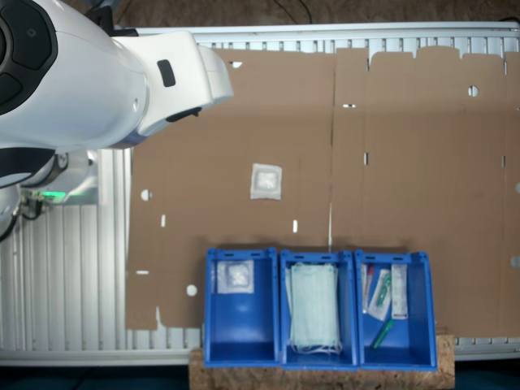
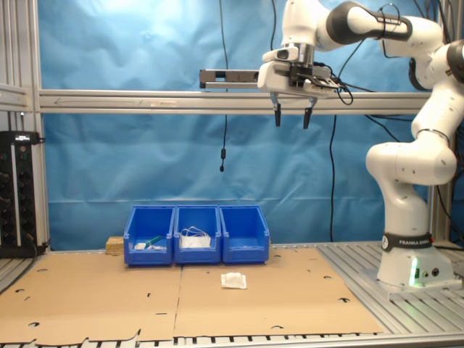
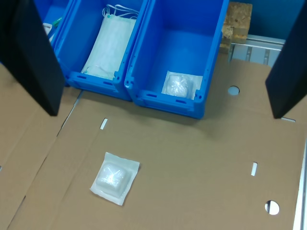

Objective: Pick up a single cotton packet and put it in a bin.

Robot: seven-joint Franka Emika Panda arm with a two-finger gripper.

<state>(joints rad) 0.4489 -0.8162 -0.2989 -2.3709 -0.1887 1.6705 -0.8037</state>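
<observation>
In the first exterior view my white arm (image 1: 89,73) fills the upper corner on the first exterior view's left, above the brown cardboard sheet (image 1: 406,162) that covers the table. The cotton packet (image 1: 266,181) lies flat on that cardboard by itself, a little way up from the row of three blue bins along the lower edge. The bin (image 1: 240,307) on the first exterior view's left of the row holds one small white square packet (image 1: 236,278) near its upper end; the middle bin (image 1: 318,309) holds pale green masks (image 1: 314,307), and the third bin (image 1: 394,309) holds slim assorted packets. In the second exterior view my gripper (image 2: 291,114) hangs high in the air, well above the table, with its two dark fingers pointing down, parted, and nothing between them. Far below it the cotton packet (image 2: 233,280) rests on the cardboard, just in front of the three bins, nearest the bin (image 2: 245,233) at the second exterior view's right end of the row. My base (image 2: 409,264) stands on the metal table at the second exterior view's right. In the wrist view my fingers (image 3: 36,62) show as dark blurred shapes at either side, wide apart. Between them I see the cotton packet (image 3: 115,177) on the cardboard, well short of the bin (image 3: 180,52), whose floor carries the other white packet (image 3: 181,85); the mask bin (image 3: 108,43) stands touching it.
</observation>
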